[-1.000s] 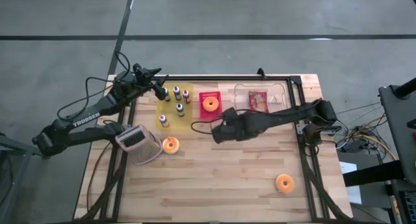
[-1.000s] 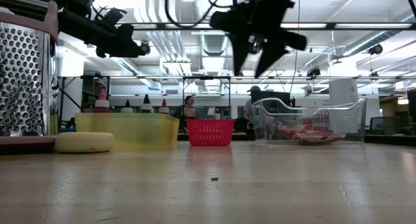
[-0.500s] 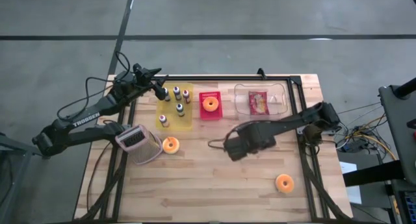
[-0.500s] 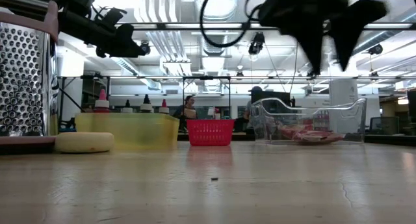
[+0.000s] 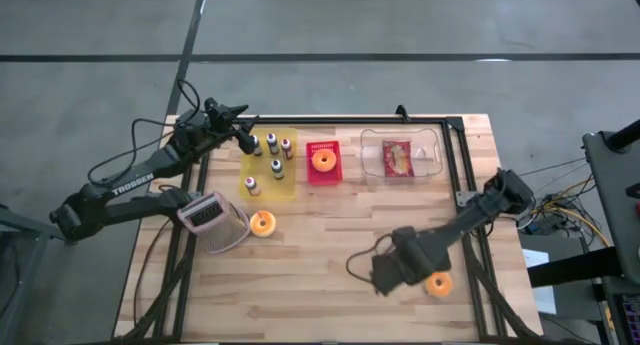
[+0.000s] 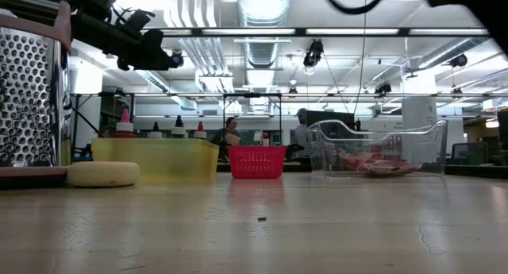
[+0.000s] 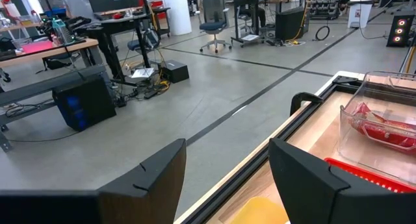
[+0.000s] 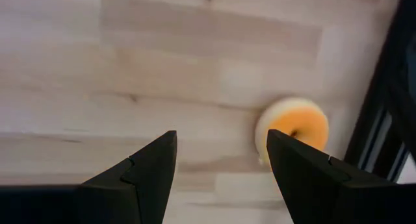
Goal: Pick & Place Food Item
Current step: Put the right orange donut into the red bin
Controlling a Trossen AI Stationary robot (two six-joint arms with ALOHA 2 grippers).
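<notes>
Spanning wooden table (image 5: pixel 320 255), possibly workshop behind.

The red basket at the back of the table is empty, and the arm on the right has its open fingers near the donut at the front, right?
Not quite: the red basket is not empty. The high view shows an orange donut lying in it. The rest holds: the right gripper is open beside the front donut.
</notes>
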